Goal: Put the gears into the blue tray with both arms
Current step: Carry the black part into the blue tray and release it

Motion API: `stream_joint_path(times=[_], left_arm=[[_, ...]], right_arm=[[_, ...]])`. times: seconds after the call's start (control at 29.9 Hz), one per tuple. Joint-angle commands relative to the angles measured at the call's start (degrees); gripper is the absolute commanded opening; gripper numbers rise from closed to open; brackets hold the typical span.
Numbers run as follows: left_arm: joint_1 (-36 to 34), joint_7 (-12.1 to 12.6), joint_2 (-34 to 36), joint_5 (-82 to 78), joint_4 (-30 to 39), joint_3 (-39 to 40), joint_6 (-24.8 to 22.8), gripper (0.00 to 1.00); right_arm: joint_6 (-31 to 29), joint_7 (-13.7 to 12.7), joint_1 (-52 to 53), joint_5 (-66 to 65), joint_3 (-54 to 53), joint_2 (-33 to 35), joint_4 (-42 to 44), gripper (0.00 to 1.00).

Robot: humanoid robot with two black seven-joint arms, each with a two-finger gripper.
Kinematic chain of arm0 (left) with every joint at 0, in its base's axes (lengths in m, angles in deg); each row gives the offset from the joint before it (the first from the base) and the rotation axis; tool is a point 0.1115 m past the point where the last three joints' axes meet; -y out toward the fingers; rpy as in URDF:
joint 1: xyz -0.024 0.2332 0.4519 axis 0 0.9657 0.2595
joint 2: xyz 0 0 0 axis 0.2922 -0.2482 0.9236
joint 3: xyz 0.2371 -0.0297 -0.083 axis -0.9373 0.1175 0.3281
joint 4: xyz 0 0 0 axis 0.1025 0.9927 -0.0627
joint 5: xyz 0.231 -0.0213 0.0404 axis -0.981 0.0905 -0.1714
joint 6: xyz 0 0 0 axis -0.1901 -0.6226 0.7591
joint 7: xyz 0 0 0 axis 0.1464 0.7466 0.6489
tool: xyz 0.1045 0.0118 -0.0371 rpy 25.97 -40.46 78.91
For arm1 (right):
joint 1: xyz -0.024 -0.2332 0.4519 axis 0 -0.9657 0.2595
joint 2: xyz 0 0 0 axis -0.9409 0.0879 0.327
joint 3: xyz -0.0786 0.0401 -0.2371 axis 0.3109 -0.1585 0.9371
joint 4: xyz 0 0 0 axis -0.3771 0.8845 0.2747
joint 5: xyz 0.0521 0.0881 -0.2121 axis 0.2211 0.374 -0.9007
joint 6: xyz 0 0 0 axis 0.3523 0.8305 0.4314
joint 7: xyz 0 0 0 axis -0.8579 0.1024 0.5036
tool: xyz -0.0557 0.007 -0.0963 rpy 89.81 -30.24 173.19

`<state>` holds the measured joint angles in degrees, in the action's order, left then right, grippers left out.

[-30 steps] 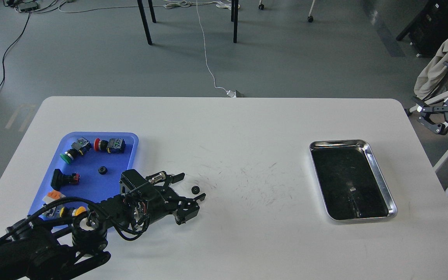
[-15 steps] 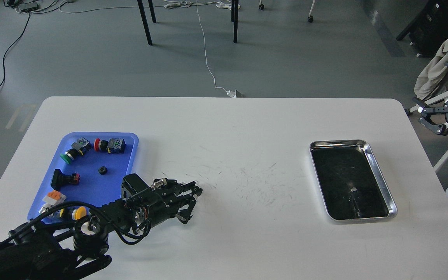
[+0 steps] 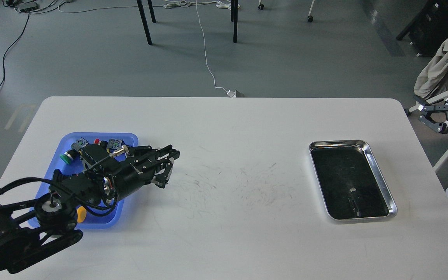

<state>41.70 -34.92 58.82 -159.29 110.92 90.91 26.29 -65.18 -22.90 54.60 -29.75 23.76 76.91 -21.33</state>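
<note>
My left gripper hangs just right of the blue tray, over the white table, with its fingers pressed together. The gear that lay on the table is hidden between them, and no gear shows on the table. The left arm stretches across the tray and covers most of its inside. My right gripper is off the table beyond its right edge, with its fingers spread and nothing between them.
Push-button switches lie in the blue tray: a green one, a red one and a yellow one. A shiny silver tray with a dark inside sits at the right of the table.
My left gripper shut around the gear on the table, then rose and swung left toward the blue tray. The spot where the gear lay is bare. The right gripper barely moved.
</note>
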Motion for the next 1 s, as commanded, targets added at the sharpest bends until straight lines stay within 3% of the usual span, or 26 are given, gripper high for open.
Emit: stream_joint_path(times=[0.0, 0.13, 0.33, 0.53, 0.87, 0.97], left_arm=[[0.90, -3.57, 8.35, 1.80, 0.61, -0.40, 0.67, 0.08], [7.91, -5.16, 12.40, 6.80, -1.06, -0.75, 5.68, 0.08], [13.11, -5.07, 10.92, 7.86, -4.66, -0.75, 9.20, 0.08], [13.56, -4.90, 5.91, 7.86, -8.09, -0.75, 9.38, 0.08], [13.64, -4.81, 4.76, 8.39, -11.26, -0.84, 9.20, 0.11], [13.73, -4.81, 4.59, 8.39, -11.35, -0.84, 9.20, 0.17]], right_arm=[[0.09, 0.00, 0.00, -0.02, -0.40, -0.04, -0.09, 0.97], [0.09, -0.09, 0.00, -0.02, -0.40, -0.04, -0.09, 0.97], [0.09, 0.00, 0.00, -0.02, -0.40, -0.13, -0.09, 0.97], [0.18, -0.09, 0.09, -0.02, -0.40, -0.22, -0.01, 0.97], [0.18, -0.09, 0.18, -0.02, -0.49, -0.04, -0.18, 0.97], [0.09, -0.09, 0.09, -0.02, -0.49, -0.04, -0.01, 0.97]])
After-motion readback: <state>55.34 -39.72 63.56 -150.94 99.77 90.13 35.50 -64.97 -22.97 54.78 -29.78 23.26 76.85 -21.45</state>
